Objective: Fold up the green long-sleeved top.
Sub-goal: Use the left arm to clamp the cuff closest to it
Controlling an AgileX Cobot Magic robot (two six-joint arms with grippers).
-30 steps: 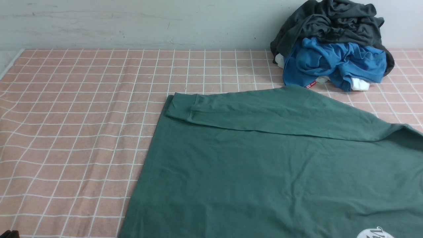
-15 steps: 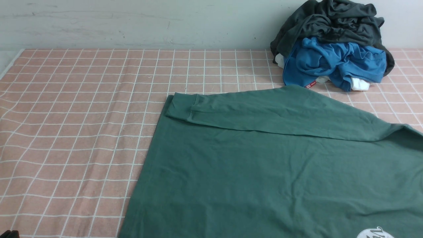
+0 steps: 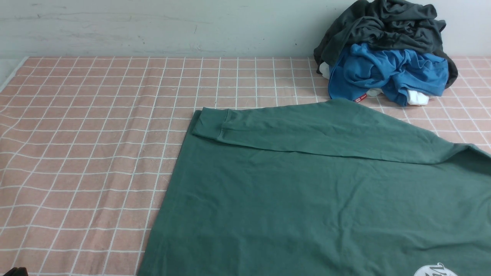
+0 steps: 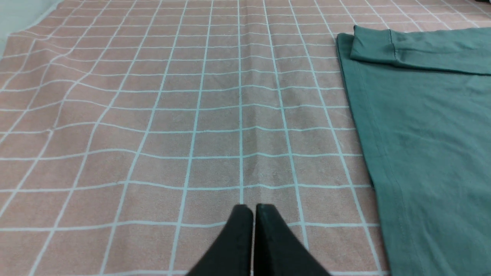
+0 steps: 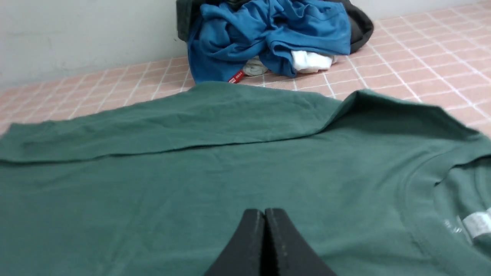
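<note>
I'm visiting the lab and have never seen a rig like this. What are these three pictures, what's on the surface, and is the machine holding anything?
It is a robot with two arms. One picture looks forward from between them; the other two come from cameras on each wrist. The left fingers and right fingers are shut and hold nothing. A green long-sleeved top lies on a pink checked cloth, one sleeve folded across it. Behind, a blue garment and a dark grey garment lie heaped.

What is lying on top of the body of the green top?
Its own sleeve, folded across the far part of the green long-sleeved top, cuff toward the robot's left. The fabric beneath the sleeve is covered, so it cannot be seen.
</note>
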